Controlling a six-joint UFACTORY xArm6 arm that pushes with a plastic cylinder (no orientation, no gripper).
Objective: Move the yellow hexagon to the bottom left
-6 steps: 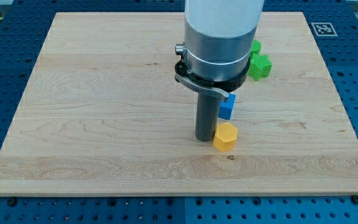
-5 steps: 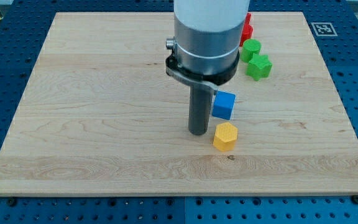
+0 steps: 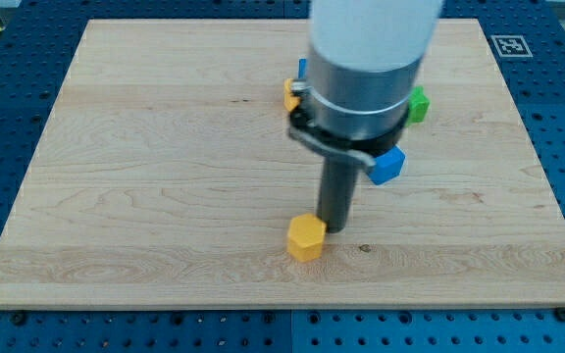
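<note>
Tip [image 3: 335, 228] of dark rod touching small yellow hexagon block [image 3: 305, 236] on its right side, low on wooden board [image 3: 145, 167], placed to shove it leftward. No jaws fitted. Blue cube [image 3: 388, 165] well apart.

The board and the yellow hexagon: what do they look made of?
The board looks like pale wood with a smooth, matte finish: grain lines and plank seams run along it. The yellow hexagon, touching my tip on the view's left, looks like moulded plastic or painted wood: uniform colour, no grain visible; which one cannot be told.
</note>
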